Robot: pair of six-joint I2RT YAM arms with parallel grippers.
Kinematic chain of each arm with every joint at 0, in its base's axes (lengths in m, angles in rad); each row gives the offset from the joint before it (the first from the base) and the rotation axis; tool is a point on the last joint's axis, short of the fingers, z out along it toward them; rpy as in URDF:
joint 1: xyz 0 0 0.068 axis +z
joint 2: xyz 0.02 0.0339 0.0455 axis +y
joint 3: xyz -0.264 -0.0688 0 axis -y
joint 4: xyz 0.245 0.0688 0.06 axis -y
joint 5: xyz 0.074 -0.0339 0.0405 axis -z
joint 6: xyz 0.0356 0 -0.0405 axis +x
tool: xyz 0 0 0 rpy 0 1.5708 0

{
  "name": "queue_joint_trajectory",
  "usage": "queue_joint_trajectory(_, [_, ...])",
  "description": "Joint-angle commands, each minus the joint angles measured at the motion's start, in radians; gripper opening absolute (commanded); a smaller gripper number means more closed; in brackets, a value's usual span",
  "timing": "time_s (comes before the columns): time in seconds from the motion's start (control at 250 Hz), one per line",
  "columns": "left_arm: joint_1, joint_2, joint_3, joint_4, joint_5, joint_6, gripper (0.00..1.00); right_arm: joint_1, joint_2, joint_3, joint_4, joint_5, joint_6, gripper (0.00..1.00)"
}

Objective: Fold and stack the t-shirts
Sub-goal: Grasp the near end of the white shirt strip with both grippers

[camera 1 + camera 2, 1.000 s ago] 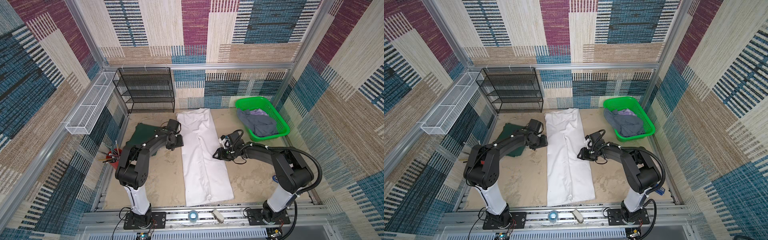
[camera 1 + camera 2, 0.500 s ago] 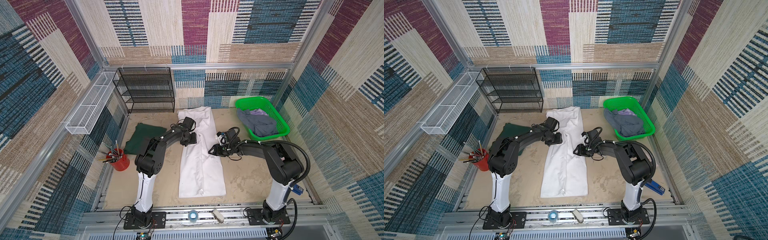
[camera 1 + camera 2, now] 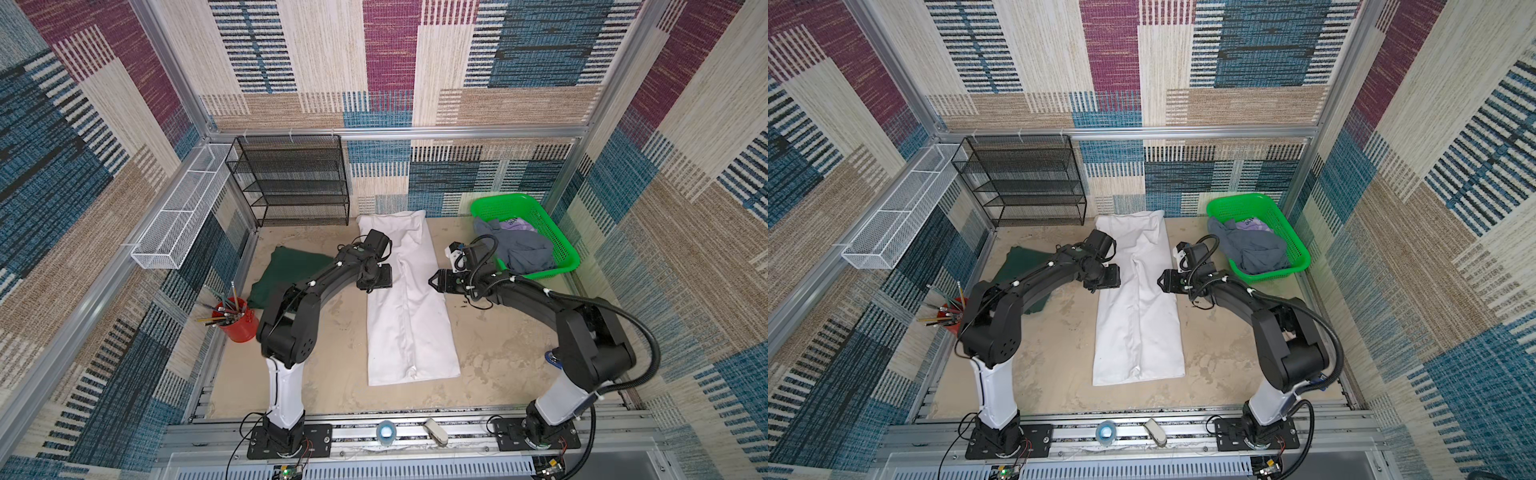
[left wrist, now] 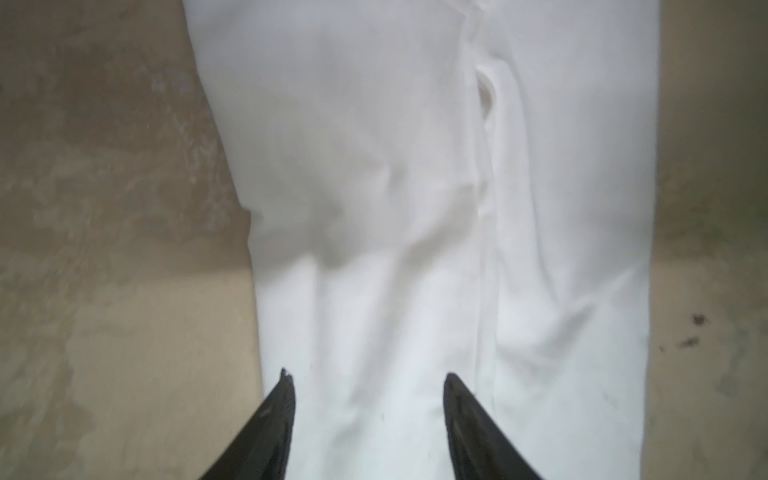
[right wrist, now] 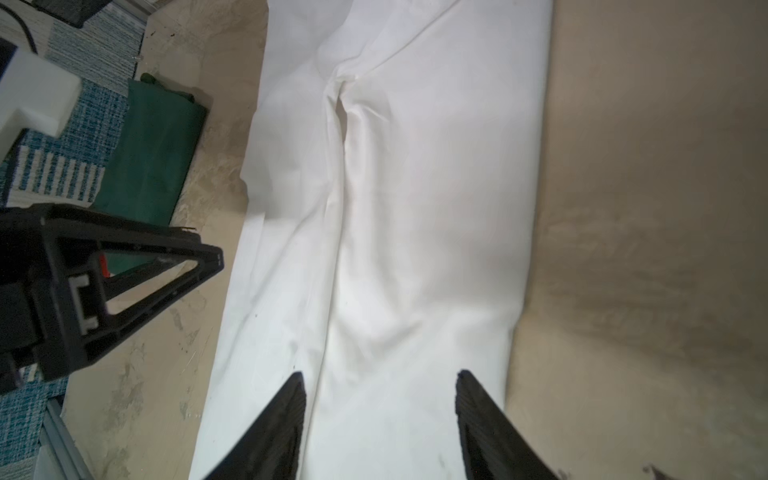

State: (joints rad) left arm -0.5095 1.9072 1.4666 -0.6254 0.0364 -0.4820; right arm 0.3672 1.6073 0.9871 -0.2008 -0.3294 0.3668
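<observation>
In both top views the left arm hides part of the green shirt. The print on the lilac patch of the grey shirt is too small to read. The left wrist view is blurred; its edges cut off the white shirt and all but the tips of the fingers.

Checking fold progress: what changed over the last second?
Left gripper moved inward onto the edge of the white shirt; right gripper opened wider, holding nothing. The near hem drew in slightly. Green shirt, basket and grey shirt unchanged.
</observation>
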Motion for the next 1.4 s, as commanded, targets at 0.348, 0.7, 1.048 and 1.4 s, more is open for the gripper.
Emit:
queue_joint_trajectory(0.348, [-0.417, -0.300, -0.445, 0.119, 0.157, -0.272, 0.41, 0.118, -0.460, -0.500, -0.182, 0.011, 0.230, 0.43])
queue_joint_trajectory(0.7, [-0.546, -0.187, -0.366, 0.063, 0.097, -0.285, 0.31, 0.122, -0.522, -0.560, -0.200, 0.022, 0.265, 0.42])
queue_joint_trajectory(1.048, [-0.614, -0.138, -0.366, -0.011, 0.042, -0.294, 0.33, 0.124, -0.503, -0.564, -0.187, 0.010, 0.268, 0.40])
queue_joint_trajectory(1.4, [-0.611, -0.382, -0.498, 0.092, 0.009, -0.322, 0.35, 0.158, -0.537, -0.615, -0.207, -0.011, 0.313, 0.35])
